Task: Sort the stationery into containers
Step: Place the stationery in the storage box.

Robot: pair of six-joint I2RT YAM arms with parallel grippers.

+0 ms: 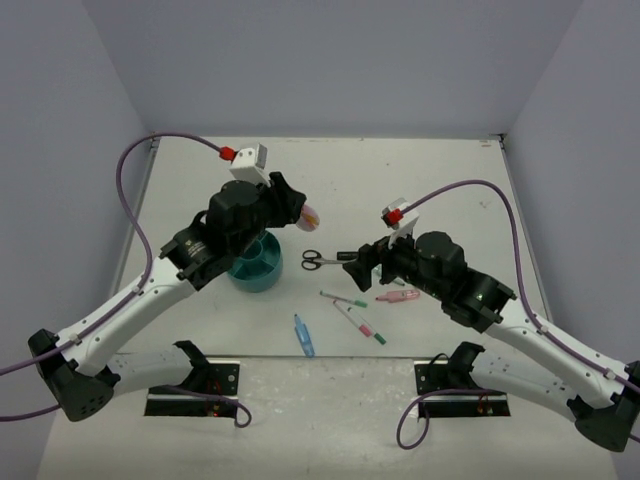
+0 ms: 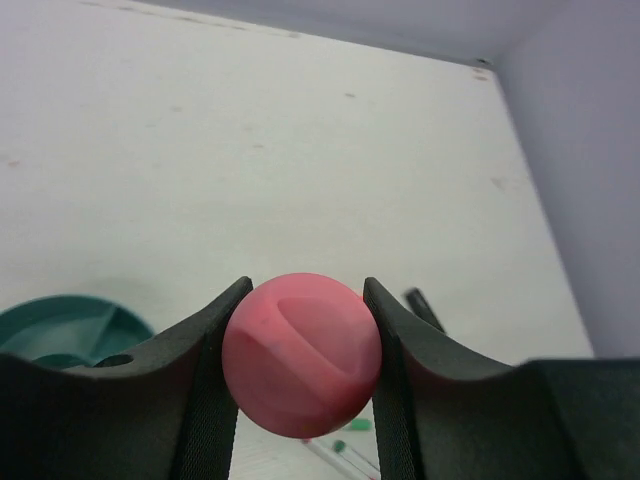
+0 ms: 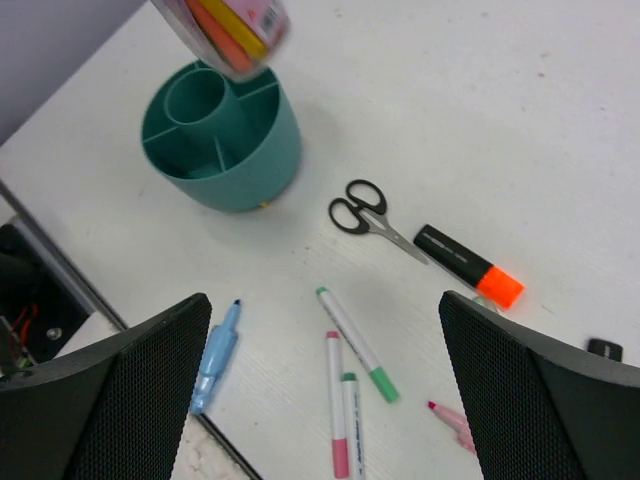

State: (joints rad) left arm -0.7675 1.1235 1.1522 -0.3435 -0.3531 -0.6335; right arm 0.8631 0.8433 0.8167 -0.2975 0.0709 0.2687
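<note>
**A:** The left gripper (image 2: 307, 295) is clamped on the pink tube (image 2: 300, 365), its pads against the tube's round sides. It holds the tube in the air to the right of the teal organizer (image 3: 220, 135). The right gripper (image 3: 322, 298) hangs wide open and empty above the loose items.

**B:** What could go wrong?

**A:** The tube looks smooth, so it may slide in the pads. Let go from here, it may well hit the table and roll.

**B:** And the count?

**A:** One tube, one organizer, one pair of scissors (image 3: 365, 215), one orange-capped highlighter (image 3: 465, 265), three thin white pens (image 3: 355, 340) and one light-blue pen (image 3: 215, 355). There is also one small pink pen (image 3: 450, 420), partly cut off.
</note>
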